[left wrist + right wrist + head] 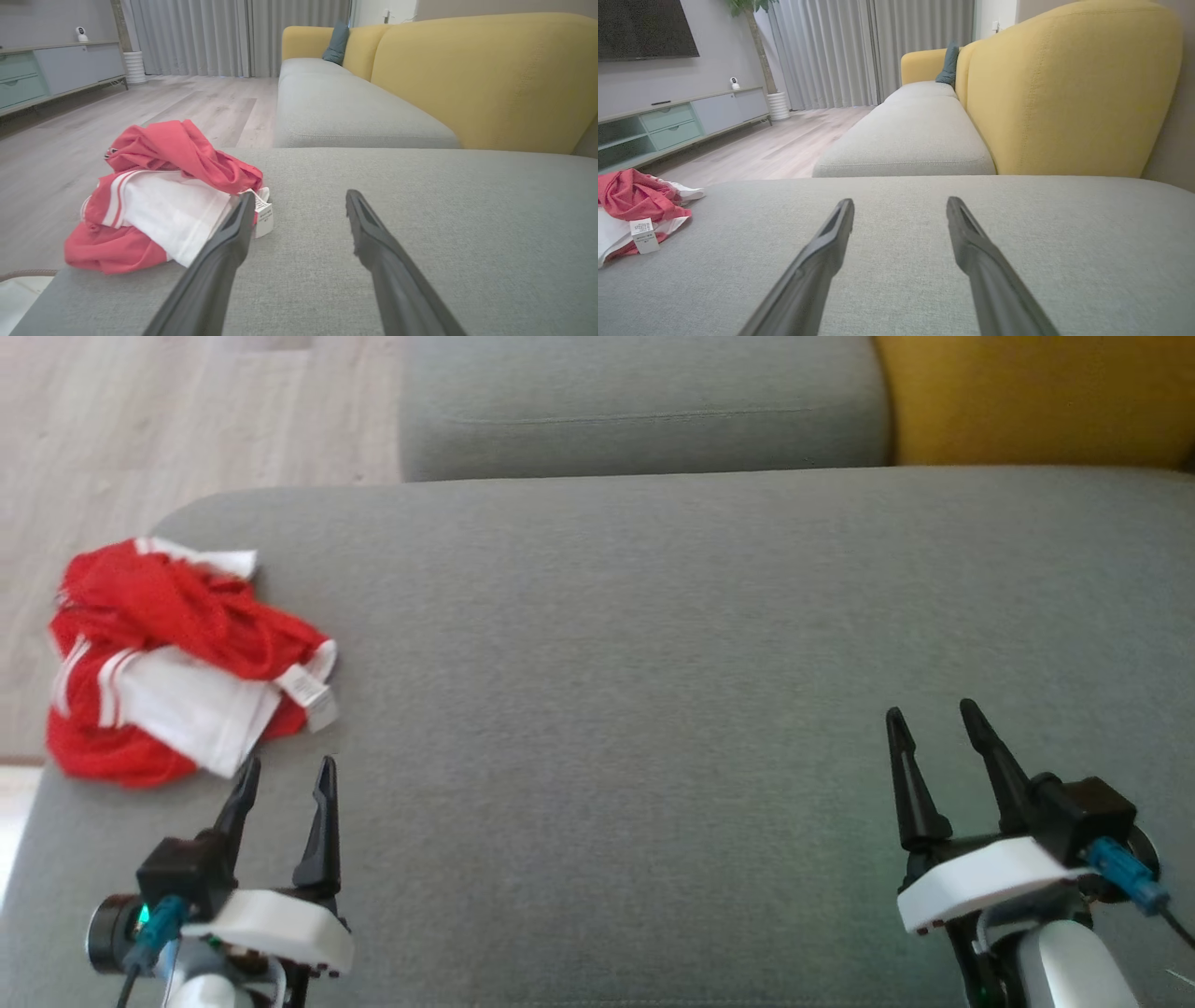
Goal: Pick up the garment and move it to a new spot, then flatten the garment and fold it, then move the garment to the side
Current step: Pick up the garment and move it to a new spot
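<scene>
At the left edge of the grey sofa cushion (653, 709) I noted the red-and-white garment (177, 658), crumpled in a heap, care label (303, 683) showing. My left tool (289, 763) hovered just beside it, jaws spread. My right tool (932, 709) sat well apart to the right, likewise spread.

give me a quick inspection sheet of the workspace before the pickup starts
surface: grey sofa cushion, smooth
job's things: red and white garment, crumpled at the cushion's left edge, label showing
clutter: nothing seen
grippers: left gripper beside the garment, contact unclear, jaws open; right gripper over bare cushion, jaws open
cables: blue-plugged cable at each wrist
surroundings: wood floor, yellow backrest, curtains
</scene>
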Available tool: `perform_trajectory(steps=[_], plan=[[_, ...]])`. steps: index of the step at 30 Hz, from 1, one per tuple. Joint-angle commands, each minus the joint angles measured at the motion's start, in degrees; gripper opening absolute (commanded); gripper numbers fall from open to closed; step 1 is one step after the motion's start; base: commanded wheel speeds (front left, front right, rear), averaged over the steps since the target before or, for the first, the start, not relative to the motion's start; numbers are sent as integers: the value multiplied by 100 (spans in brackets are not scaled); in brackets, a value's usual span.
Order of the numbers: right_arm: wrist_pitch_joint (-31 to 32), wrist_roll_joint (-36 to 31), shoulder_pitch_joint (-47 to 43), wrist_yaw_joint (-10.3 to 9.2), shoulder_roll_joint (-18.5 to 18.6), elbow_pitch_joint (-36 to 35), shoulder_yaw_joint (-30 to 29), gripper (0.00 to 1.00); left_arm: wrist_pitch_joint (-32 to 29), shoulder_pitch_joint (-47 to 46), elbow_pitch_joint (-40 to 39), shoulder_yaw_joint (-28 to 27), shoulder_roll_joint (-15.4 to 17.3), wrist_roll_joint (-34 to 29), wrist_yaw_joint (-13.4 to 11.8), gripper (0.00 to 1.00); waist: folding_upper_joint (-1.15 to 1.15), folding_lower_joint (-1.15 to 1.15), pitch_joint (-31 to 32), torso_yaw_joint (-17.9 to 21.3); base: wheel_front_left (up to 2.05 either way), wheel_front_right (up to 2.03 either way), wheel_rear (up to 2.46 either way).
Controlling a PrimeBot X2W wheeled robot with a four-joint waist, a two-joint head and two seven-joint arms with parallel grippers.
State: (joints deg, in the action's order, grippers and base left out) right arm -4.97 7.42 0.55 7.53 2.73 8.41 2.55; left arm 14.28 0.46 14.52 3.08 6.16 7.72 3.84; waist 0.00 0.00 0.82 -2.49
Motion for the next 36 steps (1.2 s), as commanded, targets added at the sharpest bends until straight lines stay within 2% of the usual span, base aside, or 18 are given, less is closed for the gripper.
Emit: perform_trajectory(steps=[1,11,17,26,36], plan=[[3,-52,157,-4,15,-263,134,100,72,-387,-179,-225,35,-4,-54,100,0,0,-9,-251,0,0,0],[129,-48,128,-4,15,-469,260,100,72,-486,-216,-363,78,13,-101,100,0,0,52,-1380,0,0,0],[152,-13,123,-4,15,-516,351,100,72,-444,-237,-420,110,17,-110,100,0,0,85,-1925,0,0,0],[146,29,103,-4,15,-510,359,100,72,-352,-304,-466,153,14,-109,100,0,0,94,-2262,0,0,0],[176,6,133,-4,15,-527,375,100,72,-366,-355,-509,121,57,-109,100,0,0,-60,-2238,0,0,0]])
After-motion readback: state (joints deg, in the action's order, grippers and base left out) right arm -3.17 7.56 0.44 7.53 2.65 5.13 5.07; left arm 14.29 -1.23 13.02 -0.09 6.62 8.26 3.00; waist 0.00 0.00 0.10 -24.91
